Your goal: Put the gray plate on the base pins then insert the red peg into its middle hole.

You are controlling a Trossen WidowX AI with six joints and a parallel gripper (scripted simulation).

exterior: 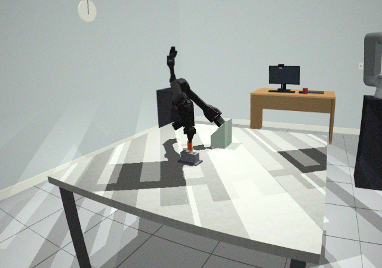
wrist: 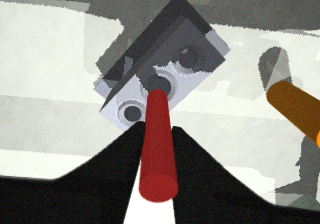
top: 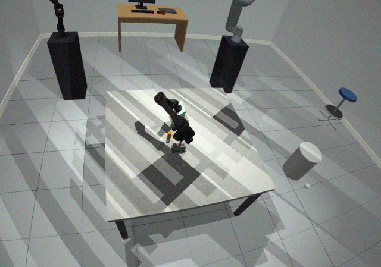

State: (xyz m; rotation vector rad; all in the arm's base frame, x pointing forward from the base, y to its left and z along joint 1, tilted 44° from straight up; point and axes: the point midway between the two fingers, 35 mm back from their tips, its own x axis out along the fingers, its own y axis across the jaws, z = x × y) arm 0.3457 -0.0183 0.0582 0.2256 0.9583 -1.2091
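Note:
The gray plate (top: pixel 179 148) (exterior: pixel 190 156) (wrist: pixel 197 83) is a block with three round holes in its top face. It lies on the dark base (exterior: pixel 195 163) (wrist: pixel 218 41) and looks flat; whether it is fully down cannot be told. The outer holes show dark round centres. My gripper (exterior: pixel 190 141) (wrist: pixel 157 131) is shut on the red peg (top: pixel 180 143) (exterior: pixel 189 146) (wrist: pixel 159 156) and stands above the plate. In the wrist view the peg's far end overlaps the near part of the middle hole. Whether its tip has entered the hole cannot be told.
An orange cylinder (top: pixel 169 135) (wrist: pixel 295 106) stands beside the base, behind the peg in the exterior view. A pale green angled panel (top: pixel 182 107) (exterior: pixel 221 138) stands farther back, near the arm's base. Striped shadows cross the table (top: pixel 190 207) (exterior: pixel 262 222).

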